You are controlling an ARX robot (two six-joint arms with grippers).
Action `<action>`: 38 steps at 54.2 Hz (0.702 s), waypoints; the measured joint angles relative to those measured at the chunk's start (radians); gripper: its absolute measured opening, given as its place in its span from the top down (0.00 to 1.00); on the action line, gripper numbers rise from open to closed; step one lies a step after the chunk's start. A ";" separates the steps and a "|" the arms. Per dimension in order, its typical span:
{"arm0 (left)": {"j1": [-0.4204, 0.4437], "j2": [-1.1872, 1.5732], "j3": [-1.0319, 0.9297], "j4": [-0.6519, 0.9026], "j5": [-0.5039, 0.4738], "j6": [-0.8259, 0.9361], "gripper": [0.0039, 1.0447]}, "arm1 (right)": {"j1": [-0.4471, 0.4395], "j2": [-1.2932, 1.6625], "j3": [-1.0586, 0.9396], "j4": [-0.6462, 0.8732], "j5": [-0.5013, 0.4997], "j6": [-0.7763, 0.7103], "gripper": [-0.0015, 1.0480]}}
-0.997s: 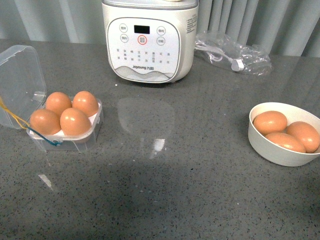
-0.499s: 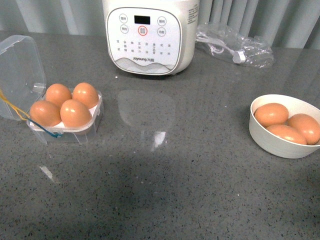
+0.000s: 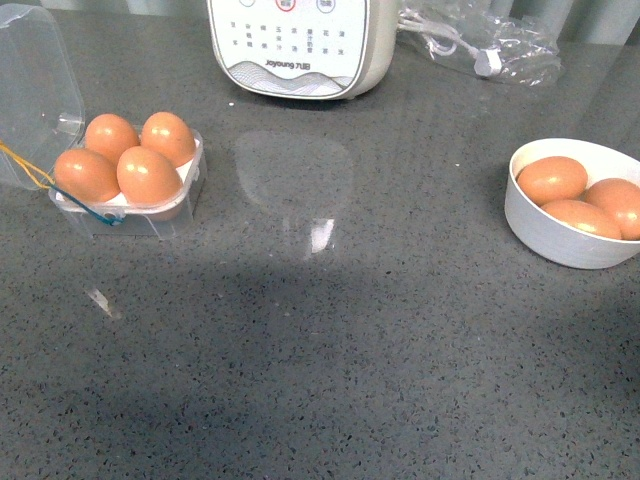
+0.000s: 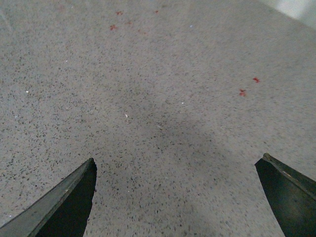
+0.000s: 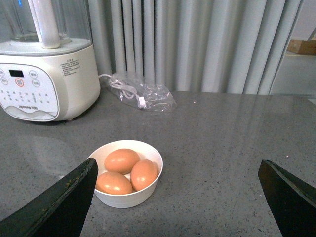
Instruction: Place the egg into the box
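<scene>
The box (image 3: 130,215) stands at the table's left with its clear lid (image 3: 35,90) hinged open behind it. Several brown eggs (image 3: 148,175) fill its white cells. Three more eggs (image 3: 552,179) lie in a round white bowl (image 3: 560,240) at the right. Neither gripper shows in the front view. My left gripper (image 4: 177,158) is open over bare speckled counter with nothing between its fingers. My right gripper (image 5: 177,161) is open too. In its wrist view the bowl (image 5: 126,197) with its eggs (image 5: 121,160) lies beyond one fingertip, apart from it.
A white cooker with a button panel (image 3: 300,45) stands at the back middle, also seen as the cooker (image 5: 47,81) in the right wrist view. A clear bag with a white cable (image 3: 480,40) lies beside it. Grey curtains (image 5: 197,44) hang behind the table.
The front view has tilted downward, so the cooker, box and bowl sit higher in the picture. Nothing on the table has shifted.
</scene>
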 joint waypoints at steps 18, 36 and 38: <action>-0.045 0.394 0.306 -0.012 -0.058 -0.035 0.06 | 0.000 0.000 0.000 0.000 0.000 0.000 0.07; -0.282 0.422 0.386 -0.139 0.115 -0.103 0.06 | 0.000 0.000 0.000 0.000 0.000 0.000 0.07; -0.283 0.410 0.386 -0.154 0.112 -0.124 0.06 | 0.000 0.000 0.000 0.000 0.000 0.000 0.07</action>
